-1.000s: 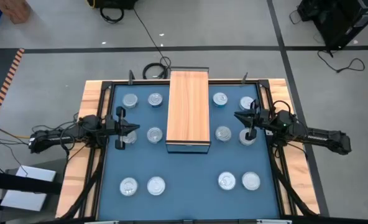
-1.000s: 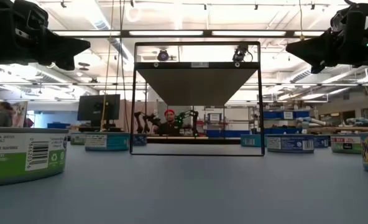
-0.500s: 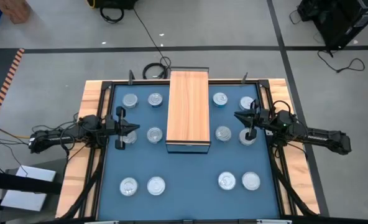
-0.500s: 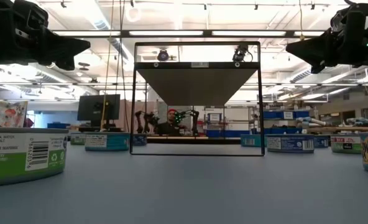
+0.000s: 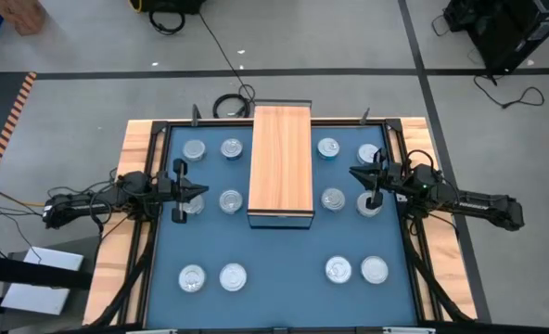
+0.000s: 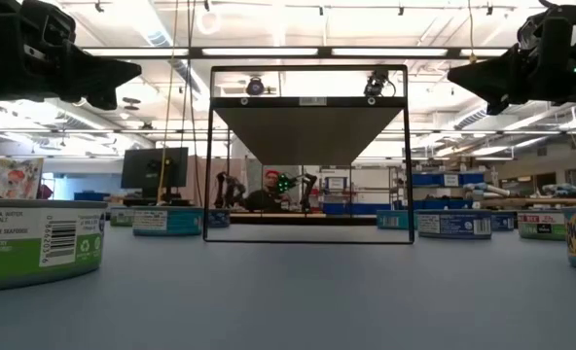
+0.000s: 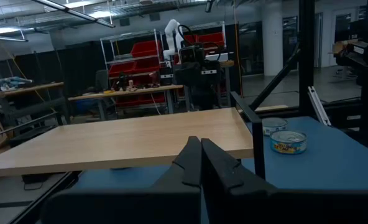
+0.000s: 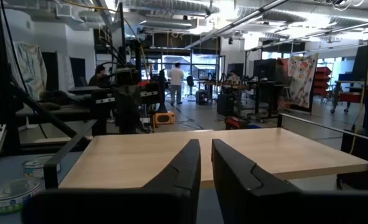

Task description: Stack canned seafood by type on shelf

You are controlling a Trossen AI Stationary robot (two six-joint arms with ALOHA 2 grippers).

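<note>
Nothing's changing: left claw sitting shut at 9 o'clock, right claw barely parted, empty; shelf still bare.

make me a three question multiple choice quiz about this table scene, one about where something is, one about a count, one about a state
1. Where is the shelf?
A. At the table's middle, toward the far edge
B. In the left near corner
C. Off the table

2. How many tins lie on the mat?
A. Four
B. Twelve
C. Twenty

3. What is on the shelf top?
A. A stack of tins
B. One tin
C. Nothing yet

Key: 1 A, the high view shows it between both arms. 2 B, six tins lie on each side of the shelf. 3 C, the wood top is bare, and the left gripper is shut and holds nothing.
</note>
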